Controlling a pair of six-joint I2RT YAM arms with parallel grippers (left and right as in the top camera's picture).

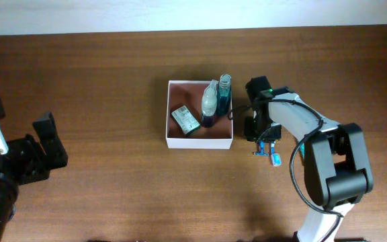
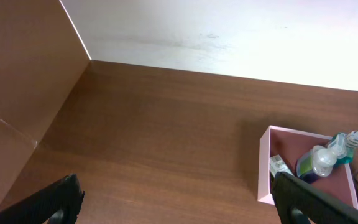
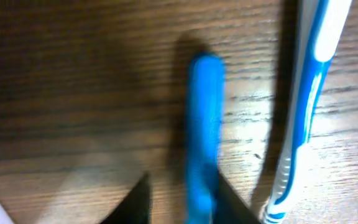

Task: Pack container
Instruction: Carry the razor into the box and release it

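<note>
Container (image 1: 200, 143) mid worktop (image 1: 113, 81), bottles (image 1: 210, 104) inside. Right tool (image 3: 180, 186) just right of it straddles blue razor (image 3: 204, 124), clamped or not can't tell; left tool (image 2: 179, 205) wide open, empty. Risk: thin handle slips, or white-blue toothbrush (image 3: 309, 93) alongside gets snagged

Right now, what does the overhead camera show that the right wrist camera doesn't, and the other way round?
Only overhead: the white box with a pale bottle, a teal bottle and a small carton inside, and the left arm. Only the right wrist: close detail of a blue-and-white toothbrush beside a blue stick between the dark jaws. Both: the wooden table and those blue items, tiny from overhead.
</note>
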